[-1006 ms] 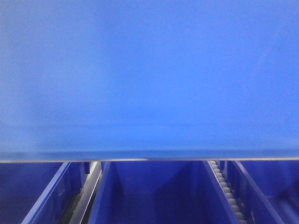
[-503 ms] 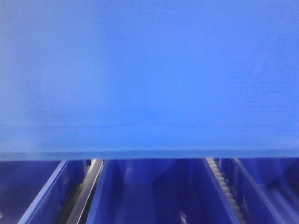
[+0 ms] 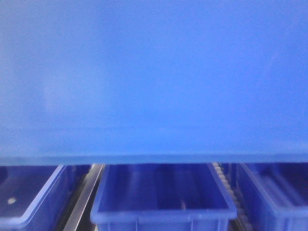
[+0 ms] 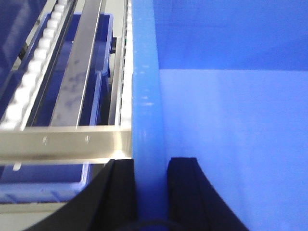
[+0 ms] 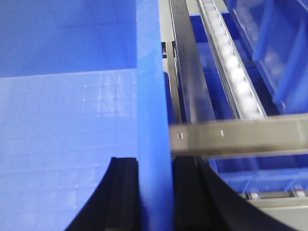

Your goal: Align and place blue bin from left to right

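Note:
The blue bin (image 3: 154, 77) hangs close before the front camera and fills the upper two thirds of that view, its lower edge level. My left gripper (image 4: 150, 166) is shut on the bin's left rim (image 4: 144, 96), one black finger outside the wall and one inside. My right gripper (image 5: 155, 163) is shut on the right rim (image 5: 151, 86) the same way. Both wrist views look down into the bin's pale blue floor (image 4: 231, 134).
Below the held bin, three blue bins sit in rack lanes: one left (image 3: 29, 197), one middle (image 3: 161, 197), one right (image 3: 274, 192). Metal rails (image 3: 84, 197) and white roller tracks (image 5: 233, 72) divide the lanes. A metal crossbar (image 4: 62, 142) runs under each rim.
The lower bins have slid into fuller view: the middle bin's front rim and wall now show at the bottom. The held bin still covers the upper view with its edge barely shifted.

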